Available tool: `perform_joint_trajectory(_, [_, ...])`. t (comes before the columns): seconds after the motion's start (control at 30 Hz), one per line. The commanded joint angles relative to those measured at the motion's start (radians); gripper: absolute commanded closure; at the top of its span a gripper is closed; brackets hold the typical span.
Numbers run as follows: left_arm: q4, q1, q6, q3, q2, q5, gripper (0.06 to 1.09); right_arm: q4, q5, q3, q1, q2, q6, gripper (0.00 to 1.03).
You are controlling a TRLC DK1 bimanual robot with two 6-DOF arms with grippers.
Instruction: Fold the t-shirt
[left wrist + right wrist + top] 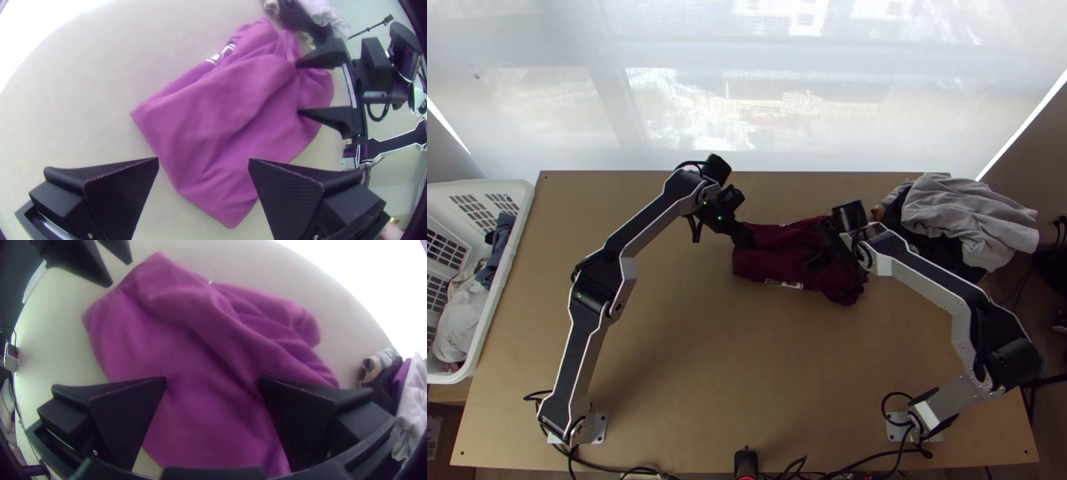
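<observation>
Both my left claw (pixel 203 158) and right claw (pixel 212 378) stand open; pinching several rumpled layers of the t-shirt (pixel 222 115) near them could drag the whole bundle askew.

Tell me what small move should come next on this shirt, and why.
Probably ease the left pincer down and close it on the end of the maroon t-shirt: its open fingers straddle that end, the right pincer is open over the cloth too, and wrinkles remain to pull flat.
</observation>
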Motion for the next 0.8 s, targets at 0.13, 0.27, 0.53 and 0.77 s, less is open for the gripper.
perform_joint_trajectory(0.13, [-0.003, -0.041, -0.020, 0.060, 0.069, 0.003, 0.11, 0.019, 0.002, -0.099, 0.044, 0.052, 0.033, 0.05])
perform_joint_trajectory(0.27, [-0.014, -0.035, -0.011, 0.035, 0.078, 0.003, 0.11, 0.019, 0.013, -0.090, 0.063, -0.003, 0.040, 0.05])
perform_joint_trajectory(0.53, [-0.056, -0.014, 0.002, 0.029, 0.099, 0.003, 0.11, 0.019, 0.189, -0.066, 0.119, -0.123, -0.063, 0.05])
perform_joint_trajectory(0.77, [-0.065, -0.007, -0.003, 0.031, 0.056, 0.003, 0.11, 0.019, 0.260, -0.115, 0.198, -0.195, -0.180, 0.05])
